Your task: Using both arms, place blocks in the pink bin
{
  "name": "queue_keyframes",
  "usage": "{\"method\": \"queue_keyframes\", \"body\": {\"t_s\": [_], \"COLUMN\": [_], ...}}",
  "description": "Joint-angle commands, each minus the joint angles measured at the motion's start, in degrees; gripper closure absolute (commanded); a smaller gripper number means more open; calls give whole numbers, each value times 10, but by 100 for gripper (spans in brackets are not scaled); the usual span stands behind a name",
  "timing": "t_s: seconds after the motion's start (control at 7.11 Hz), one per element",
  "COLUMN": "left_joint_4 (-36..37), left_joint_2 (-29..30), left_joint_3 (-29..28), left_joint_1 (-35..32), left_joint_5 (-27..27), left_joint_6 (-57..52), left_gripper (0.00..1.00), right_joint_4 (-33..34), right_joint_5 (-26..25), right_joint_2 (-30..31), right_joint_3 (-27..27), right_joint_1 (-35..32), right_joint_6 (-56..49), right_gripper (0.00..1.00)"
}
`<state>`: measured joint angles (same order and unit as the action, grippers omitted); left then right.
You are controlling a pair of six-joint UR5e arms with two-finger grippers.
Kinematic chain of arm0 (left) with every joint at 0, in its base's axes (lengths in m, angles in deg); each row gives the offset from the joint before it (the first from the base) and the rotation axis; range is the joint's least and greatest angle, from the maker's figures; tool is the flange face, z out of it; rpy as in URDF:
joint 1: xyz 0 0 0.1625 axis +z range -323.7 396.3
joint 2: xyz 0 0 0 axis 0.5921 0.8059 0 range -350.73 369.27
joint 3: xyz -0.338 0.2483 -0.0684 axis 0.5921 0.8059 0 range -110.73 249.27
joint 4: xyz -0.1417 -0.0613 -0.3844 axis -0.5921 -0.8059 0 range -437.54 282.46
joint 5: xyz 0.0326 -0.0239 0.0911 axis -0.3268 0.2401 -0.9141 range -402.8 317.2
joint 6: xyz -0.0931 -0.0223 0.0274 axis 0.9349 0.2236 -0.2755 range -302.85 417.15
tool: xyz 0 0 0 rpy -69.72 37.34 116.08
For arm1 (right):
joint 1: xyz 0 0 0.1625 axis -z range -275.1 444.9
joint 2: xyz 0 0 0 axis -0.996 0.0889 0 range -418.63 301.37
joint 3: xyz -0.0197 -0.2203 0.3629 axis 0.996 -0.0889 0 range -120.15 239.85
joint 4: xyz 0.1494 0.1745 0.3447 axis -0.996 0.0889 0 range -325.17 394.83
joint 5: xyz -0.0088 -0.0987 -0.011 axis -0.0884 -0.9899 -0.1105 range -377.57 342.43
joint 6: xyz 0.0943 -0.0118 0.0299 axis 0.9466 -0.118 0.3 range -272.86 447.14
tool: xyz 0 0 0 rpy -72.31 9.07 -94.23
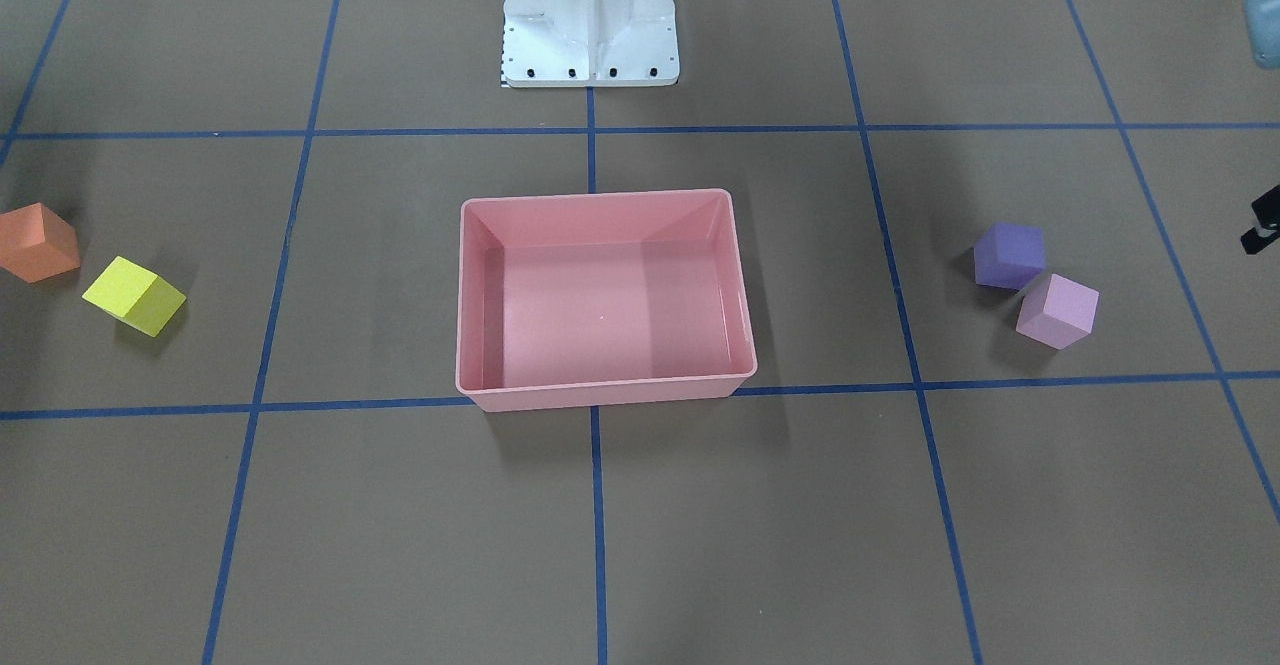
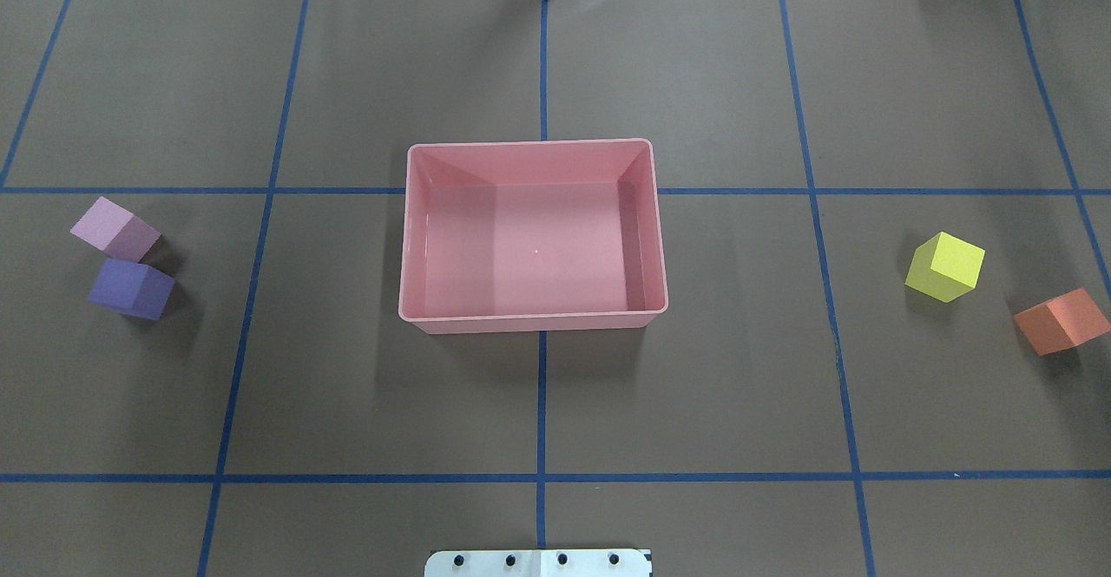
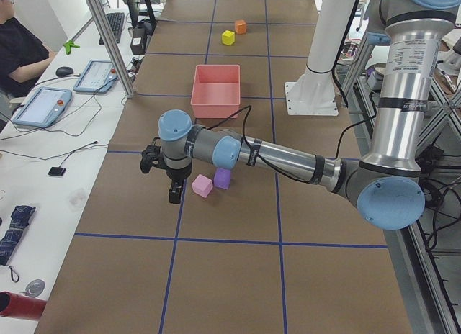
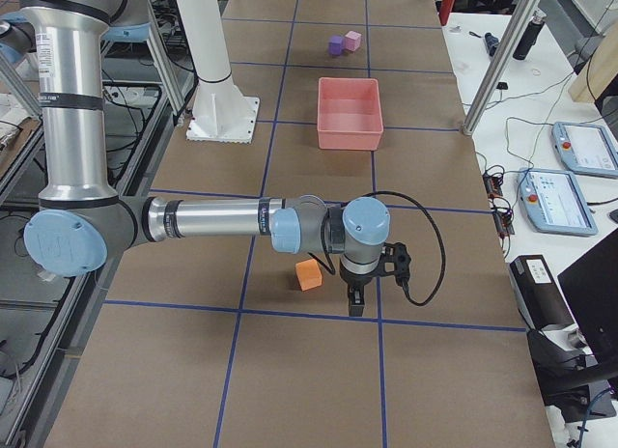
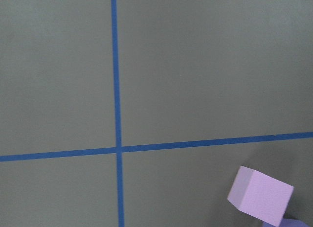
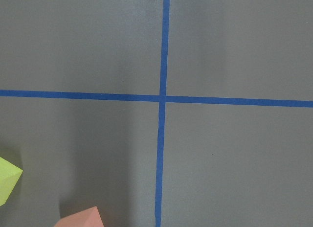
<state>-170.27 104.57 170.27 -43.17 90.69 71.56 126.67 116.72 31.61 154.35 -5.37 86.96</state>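
The pink bin (image 2: pixel 529 143) stands empty at the table's middle, also in the front view (image 1: pixel 600 197). The dark purple block (image 2: pixel 130 289) and pale pink-lilac block (image 2: pixel 115 228) touch on the robot's left. The yellow block (image 2: pixel 945 266) and orange block (image 2: pixel 1061 321) lie on its right. My left gripper (image 3: pixel 173 195) hangs just outboard of the lilac block (image 3: pixel 202 185); I cannot tell whether it is open or shut. My right gripper (image 4: pixel 355 298) hangs just outboard of the orange block (image 4: pixel 308 273); I cannot tell its state either. Neither wrist view shows fingers.
The white pedestal base (image 1: pixel 590 25) stands behind the bin. Blue tape lines grid the brown table. An operator (image 3: pixel 18 46) sits at a side desk with tablets (image 3: pixel 43 104) beyond the table's far edge.
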Motion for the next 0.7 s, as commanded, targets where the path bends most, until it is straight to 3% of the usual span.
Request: {"method": "queue_keyframes", "body": {"t_s": [0.0,0.14,0.56], "left_joint_4": [-17,-51,-215], "left_joint_2": [-6,-34,-102], "left_joint_3": [28,55,57], "left_joint_1": [66,108,216], "left_joint_5": [26,13,-82], "left_joint_6": [91,165,329], "left_gripper": [0,0,0], "right_joint_4": [0,0,0], "right_joint_5": [0,0,0], "right_joint_2": [-1,-1,-1], "right_joint_3": [2,1,0], "right_joint_1": [0,0,0], "right_joint_6": [0,0,0], "right_gripper": [0,0,0]}}
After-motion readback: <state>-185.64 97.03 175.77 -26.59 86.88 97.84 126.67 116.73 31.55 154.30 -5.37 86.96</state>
